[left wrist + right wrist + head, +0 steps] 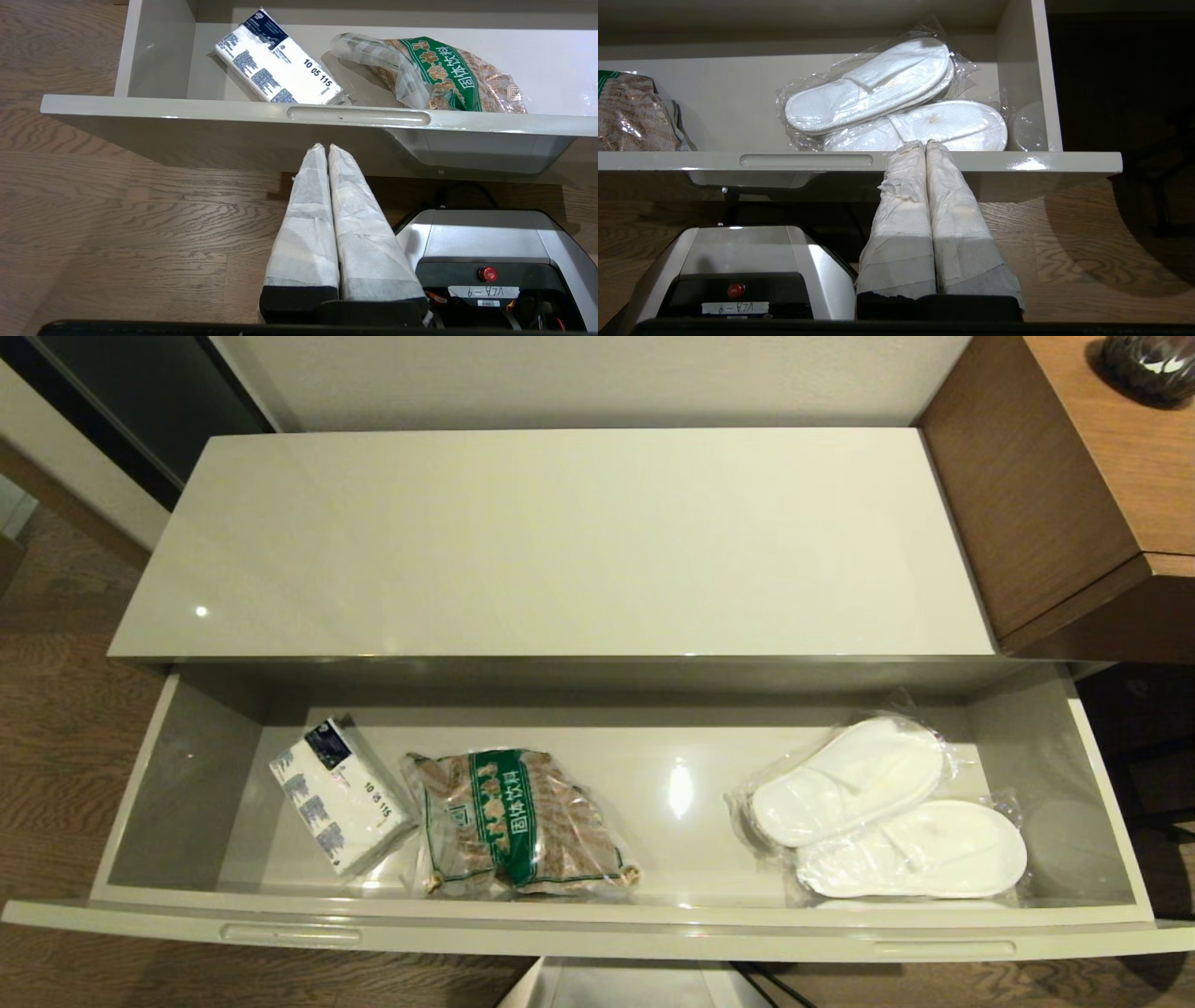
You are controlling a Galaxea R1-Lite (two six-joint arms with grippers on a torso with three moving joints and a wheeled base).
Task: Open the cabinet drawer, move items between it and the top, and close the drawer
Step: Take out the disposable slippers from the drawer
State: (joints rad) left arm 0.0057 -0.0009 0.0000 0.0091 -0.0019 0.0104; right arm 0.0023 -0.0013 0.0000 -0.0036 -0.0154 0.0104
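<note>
The wide cream-white drawer (597, 930) stands pulled fully out under the cabinet top (560, 541), which is bare. Two white slippers in clear bags (887, 812) lie overlapping at the drawer's right end, also seen in the right wrist view as slippers (887, 88). Neither arm shows in the head view. My left gripper (326, 147) is shut and empty, held below and in front of the drawer's front panel (233, 112) near its left notch (359, 116). My right gripper (924, 143) is shut and empty, its tips level with the front rim (1017, 161) just before the slippers.
A white-and-blue tissue pack (338, 795) and a clear bag of brown pieces with a green label (518, 823) lie in the drawer's left half. A taller brown wood desk (1074, 476) adjoins the cabinet at the right. The robot's base (490, 261) sits below the drawer front.
</note>
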